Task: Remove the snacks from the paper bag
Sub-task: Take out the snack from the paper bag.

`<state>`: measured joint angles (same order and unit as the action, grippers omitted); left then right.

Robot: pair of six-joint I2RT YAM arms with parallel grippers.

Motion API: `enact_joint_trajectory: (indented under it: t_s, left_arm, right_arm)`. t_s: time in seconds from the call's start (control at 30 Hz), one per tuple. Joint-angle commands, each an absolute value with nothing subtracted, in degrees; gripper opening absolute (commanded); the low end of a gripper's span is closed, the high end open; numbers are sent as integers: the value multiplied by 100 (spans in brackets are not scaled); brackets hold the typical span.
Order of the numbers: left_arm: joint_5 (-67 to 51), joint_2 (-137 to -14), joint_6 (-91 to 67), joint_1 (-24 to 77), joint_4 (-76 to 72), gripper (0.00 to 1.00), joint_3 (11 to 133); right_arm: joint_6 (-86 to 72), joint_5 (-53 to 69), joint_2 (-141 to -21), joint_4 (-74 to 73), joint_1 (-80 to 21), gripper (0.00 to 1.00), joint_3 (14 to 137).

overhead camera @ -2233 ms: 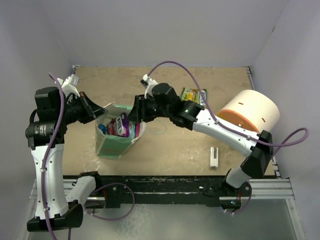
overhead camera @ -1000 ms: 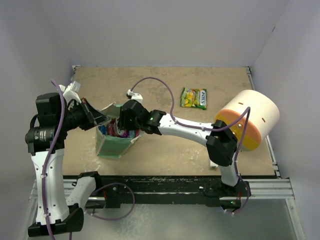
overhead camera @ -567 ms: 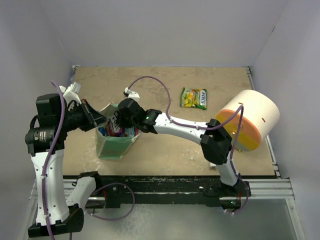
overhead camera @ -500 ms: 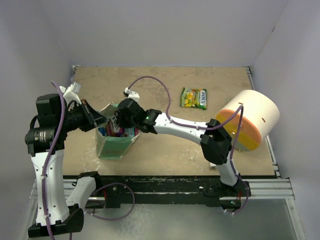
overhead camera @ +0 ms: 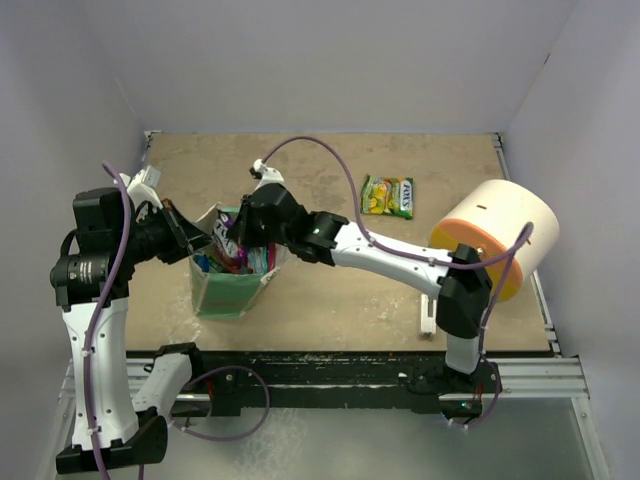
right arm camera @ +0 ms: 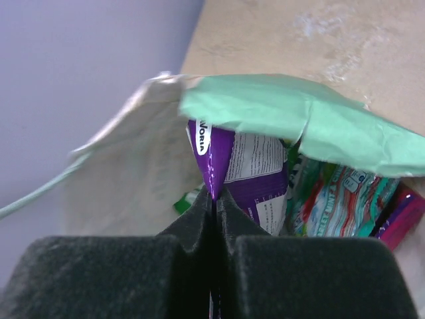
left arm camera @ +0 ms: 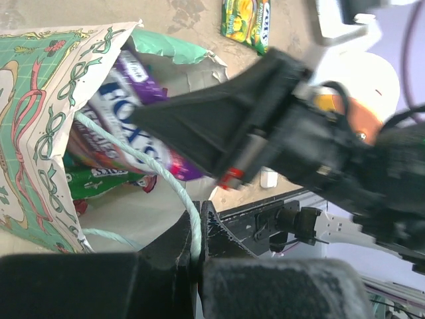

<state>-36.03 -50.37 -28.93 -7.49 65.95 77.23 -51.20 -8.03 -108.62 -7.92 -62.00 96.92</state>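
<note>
The mint-green paper bag point(overhead camera: 228, 282) stands open at the table's left, also in the left wrist view point(left arm camera: 30, 119) and the right wrist view point(right arm camera: 292, 119). My left gripper point(left arm camera: 197, 229) is shut on its string handle point(left arm camera: 143, 163), holding the mouth open. My right gripper point(right arm camera: 216, 196) is inside the bag's mouth, shut on the edge of a purple snack packet point(right arm camera: 249, 169), which also shows in the left wrist view point(left arm camera: 126, 113). Green and pink packets point(right arm camera: 345, 193) lie deeper in the bag. A yellow-green packet point(overhead camera: 387, 196) lies flat on the table to the right.
A big cream cylinder with an orange end point(overhead camera: 495, 238) sits at the right. A small white stick point(overhead camera: 428, 320) lies near the front edge, partly behind the right arm. Purple walls enclose the table on the left, back and right.
My right gripper reached into the bag's mouth, closed on the purple packet and has now drawn back a little toward the rear. The left gripper kept hold of the handle.
</note>
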Motion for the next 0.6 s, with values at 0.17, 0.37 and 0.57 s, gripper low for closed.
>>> enact_joint_trajectory:
  t_s: [0.17,0.37,0.57]
  left_arm:
    - [-3388,-5193,-2768,-765,6655,0,8011]
    - [-3311,-5230,-2759,-769,6697,0,8009]
    - [-3295,-5243,-2784,-766,6679,0,8014]
  right_arm:
    - [-4637,-730,-9440,-509,-6224,0,9492]
    - [-4121,-1192,-8617,-910,-6213,0,9345]
    - [-3474,-1923,-7761,-1019,-6011,0,9002]
